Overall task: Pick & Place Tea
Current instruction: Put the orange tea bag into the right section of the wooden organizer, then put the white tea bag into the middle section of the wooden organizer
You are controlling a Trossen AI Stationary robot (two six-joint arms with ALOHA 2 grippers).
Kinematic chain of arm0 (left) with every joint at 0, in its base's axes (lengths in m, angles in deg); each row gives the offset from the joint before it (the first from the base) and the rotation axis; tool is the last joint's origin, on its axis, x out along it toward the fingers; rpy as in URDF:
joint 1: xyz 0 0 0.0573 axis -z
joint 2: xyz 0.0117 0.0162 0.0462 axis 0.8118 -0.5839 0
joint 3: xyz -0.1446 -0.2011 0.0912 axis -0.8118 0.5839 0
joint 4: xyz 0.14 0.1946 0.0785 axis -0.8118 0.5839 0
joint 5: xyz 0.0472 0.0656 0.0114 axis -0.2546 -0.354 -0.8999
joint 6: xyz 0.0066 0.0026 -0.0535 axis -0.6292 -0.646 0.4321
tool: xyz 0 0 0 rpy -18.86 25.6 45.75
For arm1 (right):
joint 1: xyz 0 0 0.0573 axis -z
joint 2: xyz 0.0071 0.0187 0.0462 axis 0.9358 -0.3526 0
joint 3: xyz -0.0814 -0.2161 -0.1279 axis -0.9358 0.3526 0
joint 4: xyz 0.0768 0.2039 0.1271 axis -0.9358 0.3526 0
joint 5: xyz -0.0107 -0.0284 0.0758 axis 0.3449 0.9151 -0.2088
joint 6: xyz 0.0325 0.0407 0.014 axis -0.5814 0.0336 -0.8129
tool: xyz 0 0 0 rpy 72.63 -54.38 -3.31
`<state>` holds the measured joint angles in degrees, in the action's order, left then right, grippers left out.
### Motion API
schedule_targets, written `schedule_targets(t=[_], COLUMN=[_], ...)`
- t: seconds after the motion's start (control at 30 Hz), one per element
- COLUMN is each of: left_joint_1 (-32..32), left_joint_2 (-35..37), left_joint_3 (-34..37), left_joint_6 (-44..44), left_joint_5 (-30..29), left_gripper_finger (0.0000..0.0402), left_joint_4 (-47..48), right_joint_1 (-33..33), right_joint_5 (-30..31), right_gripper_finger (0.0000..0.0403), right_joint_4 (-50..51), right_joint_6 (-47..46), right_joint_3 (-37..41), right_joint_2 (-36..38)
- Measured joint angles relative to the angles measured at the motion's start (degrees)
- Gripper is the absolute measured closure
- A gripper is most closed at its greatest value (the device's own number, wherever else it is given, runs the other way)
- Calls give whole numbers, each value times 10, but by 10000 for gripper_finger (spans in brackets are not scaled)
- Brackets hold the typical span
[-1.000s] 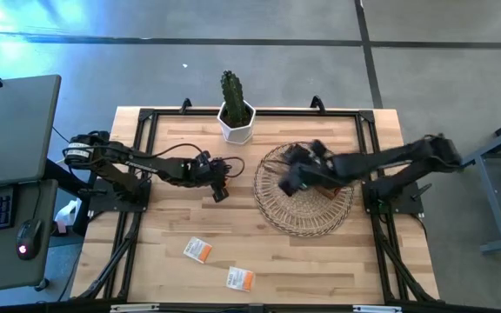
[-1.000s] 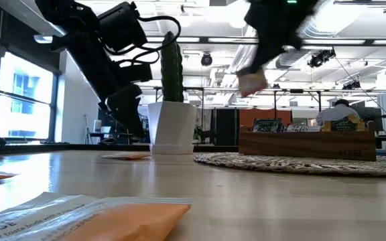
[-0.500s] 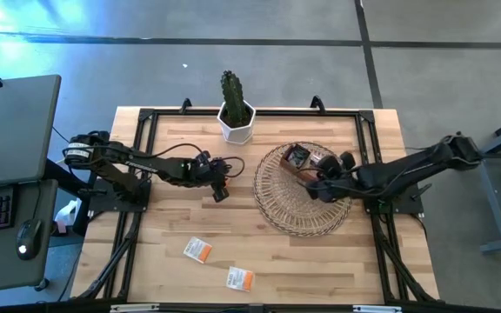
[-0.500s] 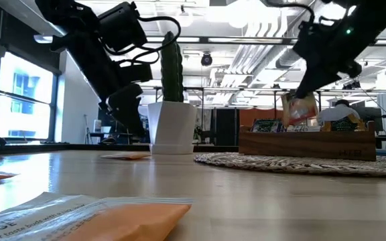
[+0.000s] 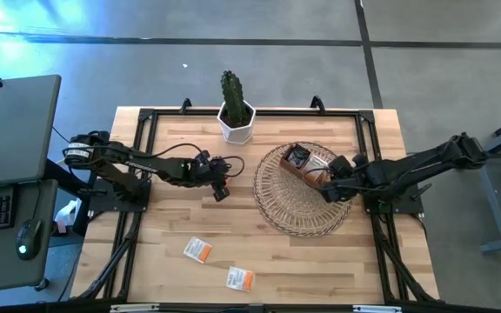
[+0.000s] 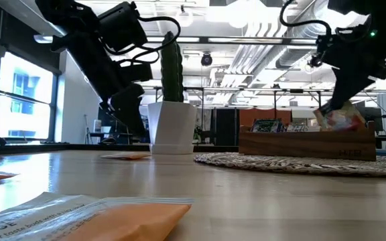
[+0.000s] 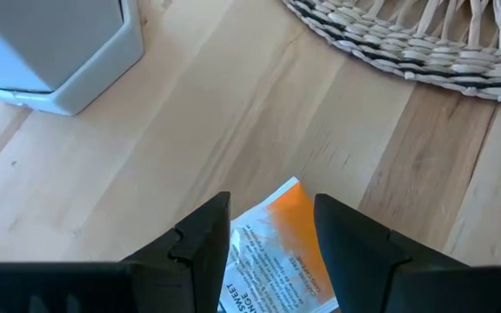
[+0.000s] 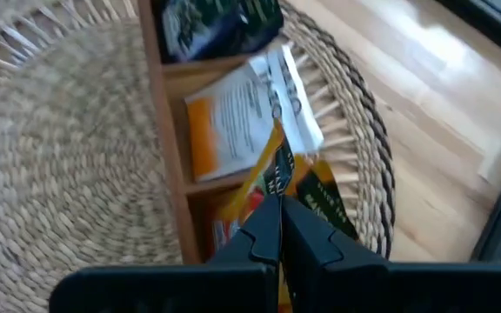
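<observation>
My right gripper (image 5: 327, 189) is shut on a tea sachet (image 6: 340, 120) and hovers over the brown wooden box (image 5: 307, 165), which stands on the round wicker tray (image 5: 277, 204). The box holds a white-and-orange sachet (image 8: 233, 113) and a black one (image 8: 216, 22). My left gripper (image 5: 220, 189) is open above the table, left of the tray. Its fingers point down at a white-and-orange sachet (image 7: 277, 252) lying flat on the wood, without touching it. Two more sachets (image 5: 198, 250) (image 5: 240, 278) lie near the table's near edge. My right gripper (image 8: 278, 204) pinches the sachet between its two fingers by its upper edge (image 8: 272, 169), coming from above and pointing down. The sachet hangs below the fingers, its printed face in view. Its lower end (image 6: 342, 124) is at the box's top rim; whether it touches the box I cannot tell.
A cactus in a white pot (image 5: 236, 117) stands at the far edge, between the arms. Black frame rails (image 5: 137, 139) run along the table's sides. Bare wood lies between the tray and the near edge. In the low view a sachet (image 6: 79, 214) lies close to the camera.
My right gripper has carried the sachet from over the tray's left part toward the table's right edge, and has come down over the wooden box, staying shut on it. The sachet now hangs at the box's rim. The left arm has kept still.
</observation>
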<state>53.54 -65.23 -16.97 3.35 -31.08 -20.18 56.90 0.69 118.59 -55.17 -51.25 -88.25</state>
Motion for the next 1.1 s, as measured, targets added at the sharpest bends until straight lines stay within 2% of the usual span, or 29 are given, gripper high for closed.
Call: schedule_targets(t=[0.13, 0.3, 0.47, 0.73, 0.9, 1.03, 1.1], left_joint_1=[0, 0, 0, 0, 0, 0, 0], left_joint_2=[0, 0, 0, 0, 0, 0, 0], left_joint_3=[0, 0, 0, 0, 0, 1, 1], left_joint_6=[0, 0, 0, 0, 0, 0, 0], left_joint_5=[0, -2, 2, 3, 3, 4, 4], left_gripper_finger=[235, 235, 235, 235, 235, 235, 235], left_joint_4=[-1, -1, -1, -1, -1, -1, -1], right_joint_1=[0, 1, 4, 4, 4, 4, 4], right_joint_5=[1, 51, 21, 21, -13, -23, -23], right_gripper_finger=[403, 402, 383, 321, 294, 287, 287], right_joint_4=[6, -2, -4, -4, -6, -53, -112], right_joint_6=[-13, -12, -3, 8, 8, 12, 52], right_joint_3=[4, 4, 4, 4, 2, 2, 2], right_joint_2=[0, 0, 0, 0, 1, 1, 1])
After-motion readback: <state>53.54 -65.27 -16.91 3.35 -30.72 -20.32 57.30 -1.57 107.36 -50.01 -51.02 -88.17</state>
